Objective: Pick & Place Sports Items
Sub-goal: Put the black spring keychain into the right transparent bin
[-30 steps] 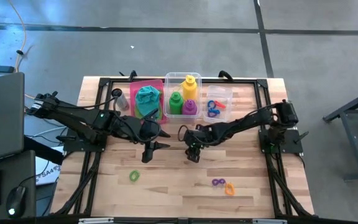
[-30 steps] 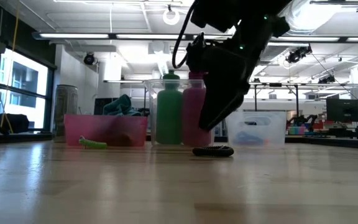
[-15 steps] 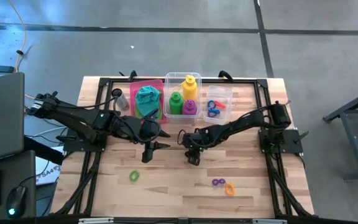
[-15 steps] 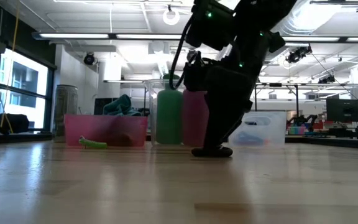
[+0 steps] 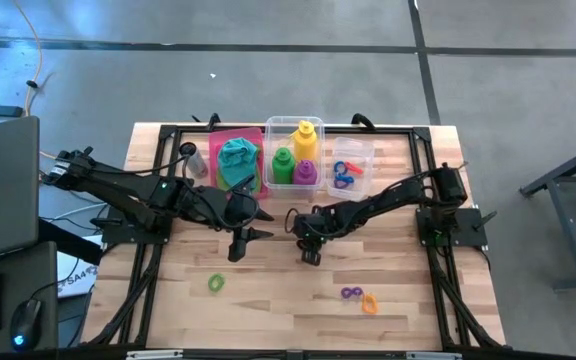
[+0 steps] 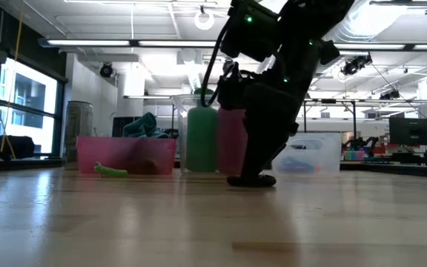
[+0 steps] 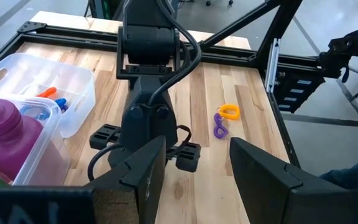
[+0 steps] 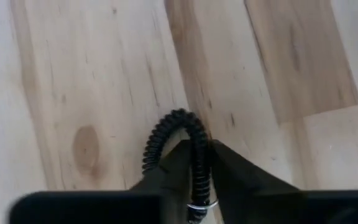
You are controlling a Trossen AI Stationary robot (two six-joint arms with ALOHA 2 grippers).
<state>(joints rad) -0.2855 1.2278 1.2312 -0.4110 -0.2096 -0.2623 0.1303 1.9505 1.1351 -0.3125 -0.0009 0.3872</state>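
A black coiled rubbery ring [image 8: 169, 134] lies on the wood table near its middle; it also shows in the low view [image 6: 252, 180]. My right gripper [image 5: 309, 253] stands down on it, shut on the ring. My left gripper [image 5: 240, 246] hangs open and empty over the table to the left of it, its fingers apart in the left wrist view [image 7: 194, 168]. A green ring [image 5: 216, 284], a purple ring [image 5: 348, 294] and an orange ring [image 5: 370, 303] lie loose near the table's front edge. My right gripper pinches one side of the black ring's coil [image 8: 197, 165] between its two fingers [image 8: 229, 171]. The fingers come from above, pointing down. The rest of the ring [image 8: 157, 146] lies on the table beyond the fingertips.
At the back stand a pink bin [image 5: 259, 135] with a teal cloth [image 5: 236, 160], a clear bin [image 5: 273, 128] with a yellow [image 5: 306, 135], a green [image 5: 283, 165] and a purple bottle [image 5: 306, 171], a small clear bin [image 5: 363, 150] with rings, and a grey cylinder [image 5: 195, 160].
My right gripper has gone down onto the black ring and tipped more upright; its fingertips now stand at the table on the ring. The ring still lies on the table. My left arm has kept still.
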